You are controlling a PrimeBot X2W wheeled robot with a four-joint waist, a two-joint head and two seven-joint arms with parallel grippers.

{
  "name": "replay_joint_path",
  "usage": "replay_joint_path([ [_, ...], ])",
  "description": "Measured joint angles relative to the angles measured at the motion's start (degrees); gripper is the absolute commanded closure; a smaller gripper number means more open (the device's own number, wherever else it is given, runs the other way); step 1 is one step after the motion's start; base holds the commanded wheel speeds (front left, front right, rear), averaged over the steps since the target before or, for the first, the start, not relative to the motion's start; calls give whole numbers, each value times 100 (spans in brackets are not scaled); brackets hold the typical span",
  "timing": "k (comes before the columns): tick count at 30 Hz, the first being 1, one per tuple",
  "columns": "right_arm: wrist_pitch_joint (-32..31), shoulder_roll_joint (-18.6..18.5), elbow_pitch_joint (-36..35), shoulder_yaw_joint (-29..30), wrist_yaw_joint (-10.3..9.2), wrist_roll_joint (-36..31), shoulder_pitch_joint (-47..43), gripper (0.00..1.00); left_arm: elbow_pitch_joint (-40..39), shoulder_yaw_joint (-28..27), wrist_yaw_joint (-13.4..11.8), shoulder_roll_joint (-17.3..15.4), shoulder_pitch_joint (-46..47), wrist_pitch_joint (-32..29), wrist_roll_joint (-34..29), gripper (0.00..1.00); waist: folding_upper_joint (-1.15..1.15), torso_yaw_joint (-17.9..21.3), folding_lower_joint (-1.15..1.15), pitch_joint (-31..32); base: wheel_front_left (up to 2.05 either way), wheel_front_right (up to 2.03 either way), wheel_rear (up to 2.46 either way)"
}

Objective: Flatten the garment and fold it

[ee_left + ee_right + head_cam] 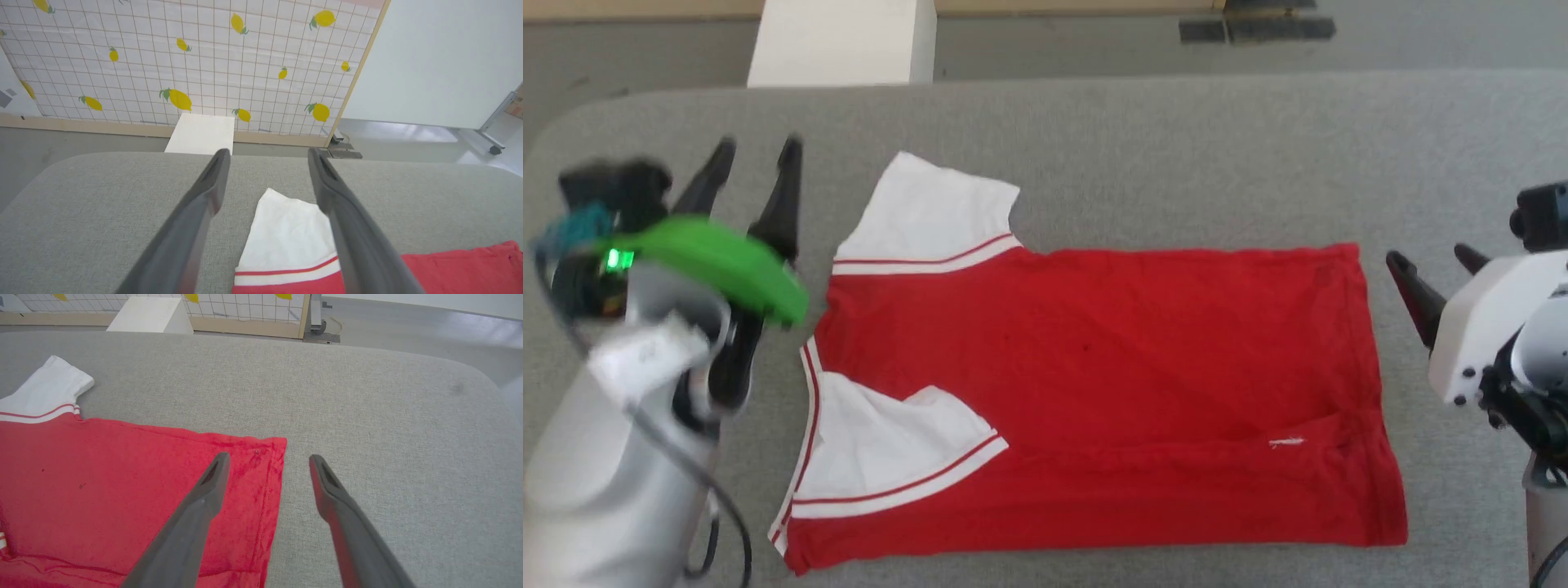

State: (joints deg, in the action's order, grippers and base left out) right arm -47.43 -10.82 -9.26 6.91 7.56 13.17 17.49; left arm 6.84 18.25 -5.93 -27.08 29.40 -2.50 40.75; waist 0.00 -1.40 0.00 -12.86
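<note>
Red garment [1094, 392] lay lengthwise between my left tool [757, 149], collar-side, and right tool [1427, 255], hem-side; both gaped empty.

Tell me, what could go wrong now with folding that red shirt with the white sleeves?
1. The far white sleeve of the red short-sleeved T-shirt juts out past the body on the grey fabric-covered table; folding without tucking it in would likely leave a lopsided bundle.
2. The near side is already folded over, with creases. The open left tool or open right tool might pinch just the top layer and drag that fold apart.
</note>
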Motion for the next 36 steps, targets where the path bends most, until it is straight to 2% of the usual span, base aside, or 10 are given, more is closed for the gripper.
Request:
replay_joint_path([
  [8, -64, 48, -135, -260, 0, -136, 458, 0, 1688, 360, 512, 326, 2125, -459, -99, 0, 0, -15, 1, -740, 0, 0, 0],
  [10, -78, 62, -174, -296, 0, -174, 496, 0, 2059, 481, 595, 338, 2553, -750, -131, 0, 0, -5, 1, -910, 0, 0, 0],
  [14, -116, 105, -222, -370, 0, -226, 512, 0, 2759, 740, 735, 350, 3307, -1847, -215, 0, 0, 49, 1, -1229, 0, 0, 0],
  [18, -145, 101, -261, -383, 0, -261, 513, 0, 3279, 916, 590, 399, 3792, -3373, -36, 0, 0, 134, 1, -1481, 0, 0, 0],
  [21, -145, 104, -313, -378, 0, -266, 513, 0, 3348, 1062, 468, 400, 3916, -4024, 1, 0, 0, 209, 1, -1624, 0, 0, 0],
  [32, -149, 194, -565, -315, 0, -305, 513, 0, 3285, 1287, 458, 355, 3851, -4430, -14, 0, 0, 386, 0, -2083, 0, 0, 0],
  [34, -156, 194, -589, -297, 0, -307, 513, 0, 3239, 1268, 458, 336, 3850, -4381, -9, 100, 0, 389, 0, -2132, 0, 0, 0],
  [36, -174, 192, -609, -276, 0, -305, 513, 0, 3219, 1211, 465, 326, 3822, -4245, 44, 100, 0, 379, 0, -2158, 0, 0, 0],
])
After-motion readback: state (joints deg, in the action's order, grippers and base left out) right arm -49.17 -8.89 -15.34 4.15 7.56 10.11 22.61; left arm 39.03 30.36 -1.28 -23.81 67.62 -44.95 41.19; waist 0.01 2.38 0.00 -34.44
